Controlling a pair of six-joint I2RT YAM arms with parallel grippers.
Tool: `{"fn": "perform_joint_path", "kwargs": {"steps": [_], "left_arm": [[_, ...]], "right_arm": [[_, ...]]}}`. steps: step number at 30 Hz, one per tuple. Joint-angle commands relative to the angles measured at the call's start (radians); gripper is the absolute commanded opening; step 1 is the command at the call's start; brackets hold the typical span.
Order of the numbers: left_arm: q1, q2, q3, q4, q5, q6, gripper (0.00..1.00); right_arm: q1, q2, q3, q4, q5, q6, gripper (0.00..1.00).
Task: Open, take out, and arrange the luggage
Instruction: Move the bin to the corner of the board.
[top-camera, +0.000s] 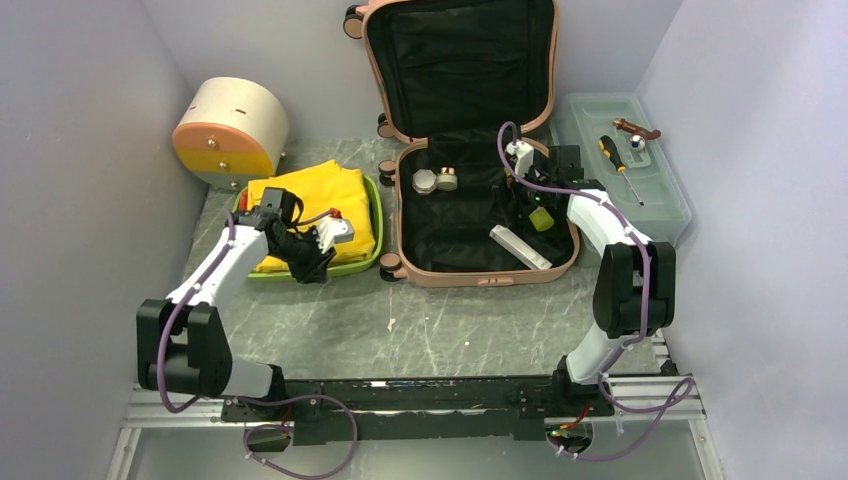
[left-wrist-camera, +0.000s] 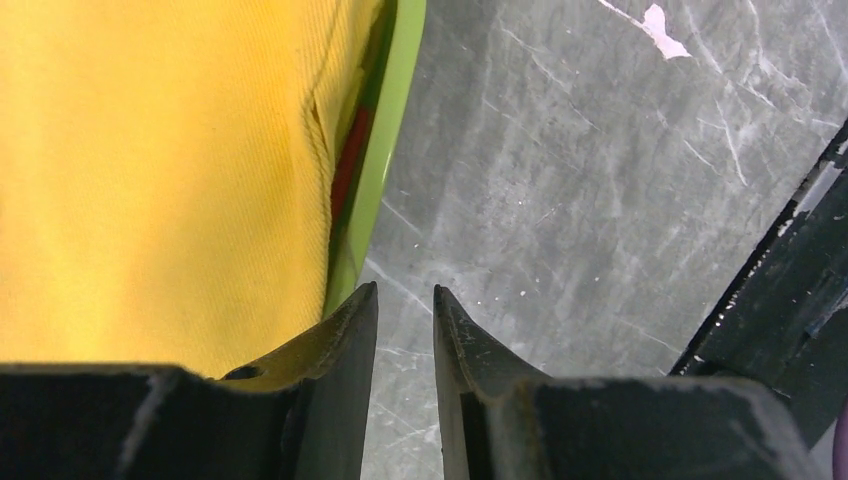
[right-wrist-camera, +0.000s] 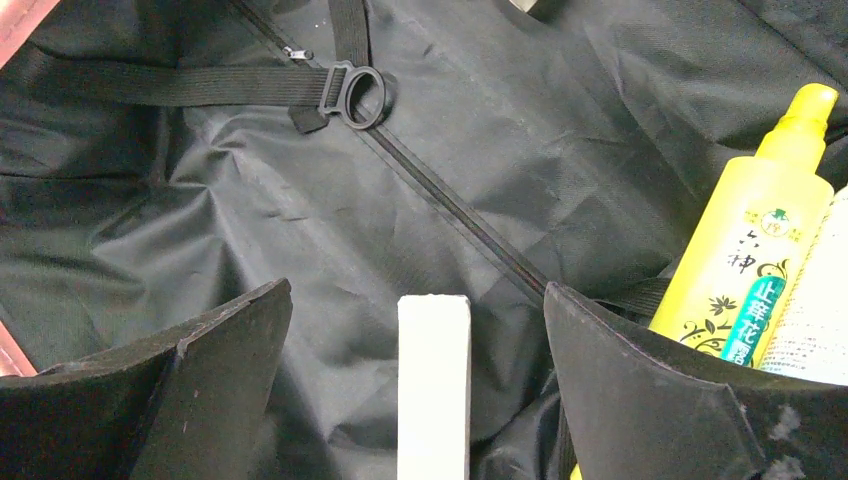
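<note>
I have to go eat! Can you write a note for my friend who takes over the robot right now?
Left claw: a little open, empty, over the table by the green tray.
Right claw: wide open, down in the suitcase, near the white box, not gripping it.
Done: suitcase open; yellow cloth lies on the tray.
Left: white box, yellow bottle and two small jars are in the suitcase; take them out and arrange them.

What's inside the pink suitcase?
In the suitcase, two small round jars, a long white box and a yellow bottle lie on black lining. The right arm covers part of the inside, so anything beneath it is hidden.
</note>
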Motion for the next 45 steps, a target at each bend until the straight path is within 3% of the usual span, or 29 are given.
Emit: {"fn": "perform_joint_path", "kwargs": {"steps": [1, 5, 12, 18, 24, 26, 30, 33, 35, 45], "left_arm": [[0.002, -0.074, 0.000, 0.054, 0.033, 0.029, 0.32], [0.000, -0.078, -0.001, 0.072, 0.039, 0.039, 0.32], [-0.019, -0.015, -0.044, 0.120, -0.068, 0.065, 0.32], [-0.030, -0.002, -0.063, 0.130, -0.100, 0.084, 0.41], [-0.036, 0.030, -0.090, 0.131, -0.146, 0.100, 0.43], [-0.037, 0.043, -0.101, 0.142, -0.168, 0.090, 0.36], [-0.037, 0.057, -0.110, 0.139, -0.188, 0.045, 0.14], [-0.037, 0.043, -0.115, 0.126, -0.199, -0.015, 0.04], [-0.037, 0.023, -0.119, 0.114, -0.211, -0.071, 0.00], [-0.037, -0.035, -0.146, 0.036, -0.301, -0.318, 0.00]], "right_arm": [[-0.004, -0.032, -0.005, 0.034, -0.037, 0.012, 1.00], [-0.006, -0.034, -0.007, 0.036, -0.038, 0.009, 1.00], [-0.005, -0.032, -0.007, 0.036, -0.040, 0.009, 1.00], [-0.005, -0.029, -0.007, 0.035, -0.038, 0.012, 1.00], [-0.005, -0.025, -0.007, 0.037, -0.036, 0.012, 1.00], [-0.006, -0.020, -0.005, 0.034, -0.036, 0.012, 1.00], [-0.006, -0.015, -0.002, 0.031, -0.037, 0.012, 1.00], [-0.006, -0.018, -0.003, 0.032, -0.036, 0.011, 1.00], [-0.006, -0.018, -0.004, 0.033, -0.039, 0.012, 1.00], [-0.003, -0.023, -0.001, 0.034, -0.040, 0.016, 1.00]]}}
